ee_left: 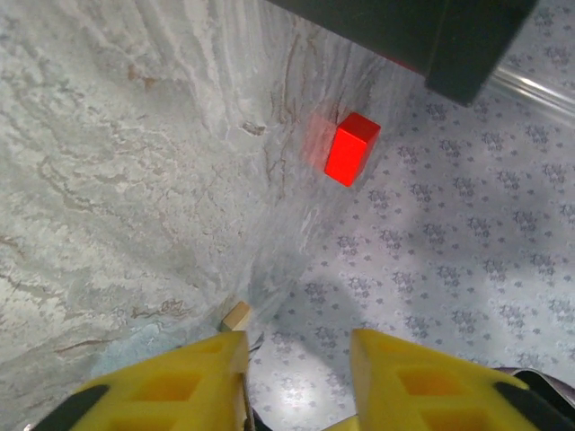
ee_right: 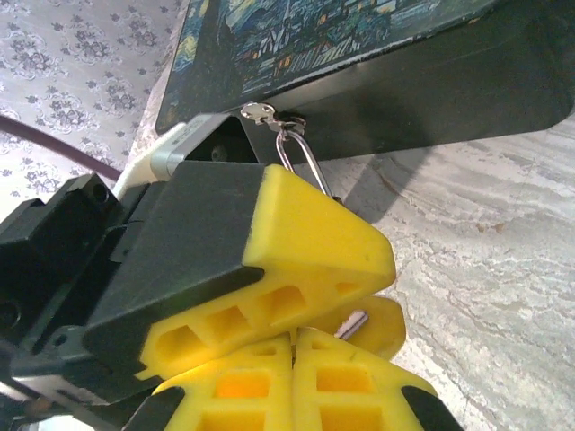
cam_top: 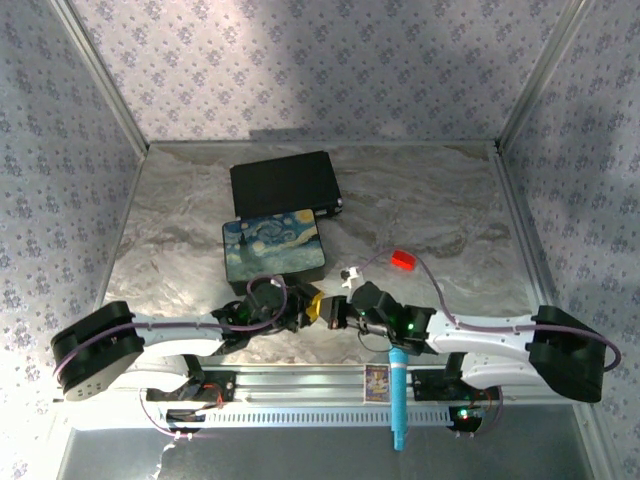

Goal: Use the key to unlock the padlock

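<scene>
Both fingers of the right gripper (ee_right: 292,350) are pressed tight together; the left gripper (ee_left: 298,346) is spread apart. A small key (ee_right: 260,112) is hung on a wire ring (ee_right: 304,166).

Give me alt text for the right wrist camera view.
The right pincer sits shut low in frame, its yellow fingers under the left pincer. A thin silver loop rises behind them toward a painted box on the marble table.

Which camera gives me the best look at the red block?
Left wrist: the red block is large there, two faces distinct, on the marbled table. Top external shows it as a small red spot right of the painted box.
</scene>
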